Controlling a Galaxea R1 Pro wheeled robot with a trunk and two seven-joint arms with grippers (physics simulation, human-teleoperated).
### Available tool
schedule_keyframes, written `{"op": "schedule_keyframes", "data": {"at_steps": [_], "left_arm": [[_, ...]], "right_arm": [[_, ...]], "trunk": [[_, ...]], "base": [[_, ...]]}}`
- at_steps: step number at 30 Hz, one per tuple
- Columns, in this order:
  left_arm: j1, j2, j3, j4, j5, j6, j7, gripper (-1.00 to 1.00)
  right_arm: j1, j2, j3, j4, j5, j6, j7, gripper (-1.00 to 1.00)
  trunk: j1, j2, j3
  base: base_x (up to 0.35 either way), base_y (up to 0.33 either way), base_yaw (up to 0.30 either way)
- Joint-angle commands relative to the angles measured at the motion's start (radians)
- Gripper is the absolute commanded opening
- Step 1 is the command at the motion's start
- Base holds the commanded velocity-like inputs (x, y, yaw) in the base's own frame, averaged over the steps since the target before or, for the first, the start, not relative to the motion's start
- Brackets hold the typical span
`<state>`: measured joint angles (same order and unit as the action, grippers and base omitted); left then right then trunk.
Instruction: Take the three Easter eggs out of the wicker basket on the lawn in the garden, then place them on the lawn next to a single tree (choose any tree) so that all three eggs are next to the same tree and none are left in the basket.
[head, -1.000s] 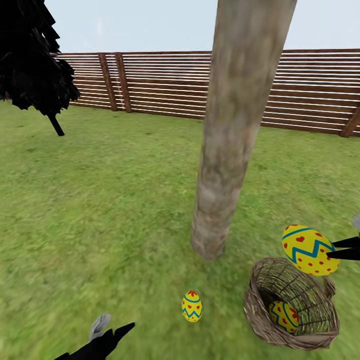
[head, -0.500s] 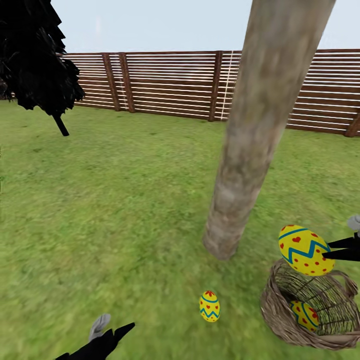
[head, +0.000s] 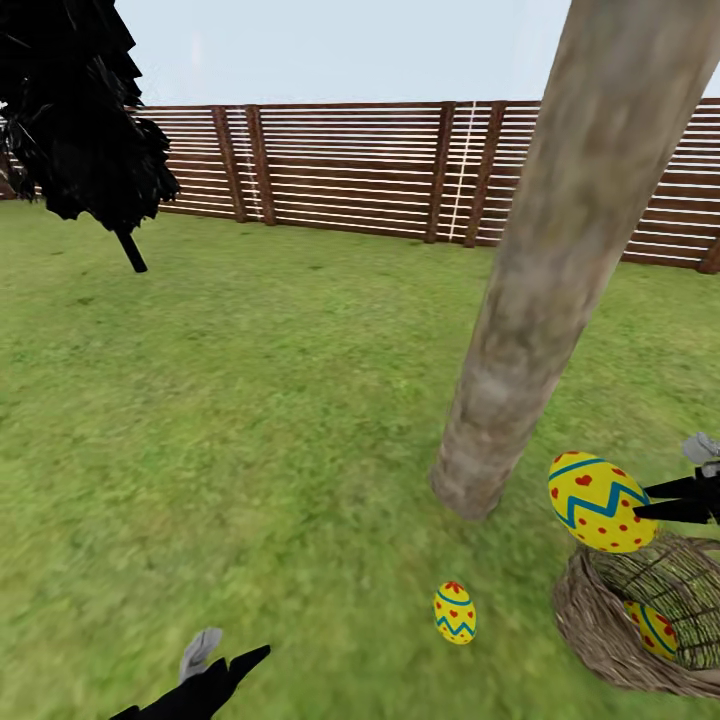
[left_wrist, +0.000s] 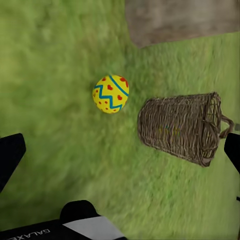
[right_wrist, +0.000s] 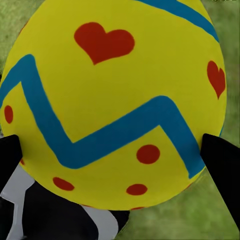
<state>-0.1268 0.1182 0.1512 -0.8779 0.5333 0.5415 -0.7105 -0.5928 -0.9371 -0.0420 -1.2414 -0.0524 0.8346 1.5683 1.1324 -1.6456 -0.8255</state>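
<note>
Held egg (head: 598, 501): yellow with blue zigzag and red hearts and dots; lower right of the head view, lifted just above the basket rim; close up in the right wrist view (right_wrist: 117, 100).
Right gripper (head: 655, 500): at the right edge of the head view, clamped on the held egg; black fingertips (right_wrist: 222, 162) pressed against both sides of the shell in the right wrist view.
Wicker basket (head: 600, 640): brown open weave, lower right corner of the head view, partly cut off by the frame edge; resting on the grass, just right of the trunk base; seen from the side in the left wrist view (left_wrist: 175, 127), loop handle at its right.
Egg in basket (head: 652, 630): yellow and blue, glimpsed through the weave; markings hard to make out.
Egg on grass (head: 455, 612): upright on the lawn, lower centre of the head view, below the trunk base and left of the basket, apart from both; also centre left in the left wrist view (left_wrist: 110, 93).
Tree (head: 560, 260): thick pale grey-brown trunk, leaning from upper right down to right of centre.
Lawn (head: 250, 400): green grass across most of the head view.
Left gripper (head: 225, 672): lower left of the head view, low over the grass; fingers (left_wrist: 10, 155) spread wide at the edges of the left wrist view, nothing between them.
Fence (head: 350, 170): brown horizontal slats along the top.
Dark tree (head: 80, 110): black foliage, upper left corner.
</note>
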Motion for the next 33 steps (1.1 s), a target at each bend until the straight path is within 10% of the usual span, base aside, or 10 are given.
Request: {"op": "schedule_keyframes", "data": {"at_steps": [1,5,9,14,18,27,33], "left_arm": [[-0.001,0.000,0.001,0.000,0.006,0.008,-0.001,1.00],[-0.001,0.000,0.002,0.000,0.004,0.006,-0.003,1.00],[-0.001,0.001,0.002,0.000,0.004,0.006,-0.007,1.00],[-0.001,0.001,0.002,0.000,0.009,0.008,-0.012,1.00],[-0.001,0.000,0.000,-0.001,0.008,0.007,-0.012,1.00],[-0.001,0.000,-0.003,-0.001,0.005,0.006,-0.007,1.00],[-0.001,0.000,-0.003,-0.001,0.005,0.006,-0.007,1.00]], "right_arm": [[-0.001,0.005,0.001,-0.001,-0.001,0.011,0.003,-1.00],[-0.001,0.070,0.001,-0.014,0.052,0.016,0.003,-1.00],[-0.001,0.196,-0.001,-0.065,0.167,0.039,0.003,-1.00],[-0.001,0.299,0.000,-0.145,0.205,0.090,0.003,-1.00],[-0.001,0.433,0.002,-0.163,0.269,0.107,-0.019,-1.00],[0.005,0.792,0.000,-0.020,0.720,0.100,-0.062,-1.00],[0.005,0.883,-0.002,0.042,0.757,0.071,-0.261,-1.00]], "trunk": [[0.000,0.000,-0.001],[0.000,0.000,-0.001],[0.000,0.000,-0.001],[0.000,0.000,-0.001],[0.000,0.000,-0.001],[0.000,0.000,-0.001],[0.000,0.000,-0.001]], "base": [[0.000,0.298,0.000],[0.000,0.116,0.000],[0.000,0.012,0.000],[0.000,0.001,0.000],[0.000,0.000,0.000],[0.000,0.000,0.000],[0.000,0.000,0.000]]}}
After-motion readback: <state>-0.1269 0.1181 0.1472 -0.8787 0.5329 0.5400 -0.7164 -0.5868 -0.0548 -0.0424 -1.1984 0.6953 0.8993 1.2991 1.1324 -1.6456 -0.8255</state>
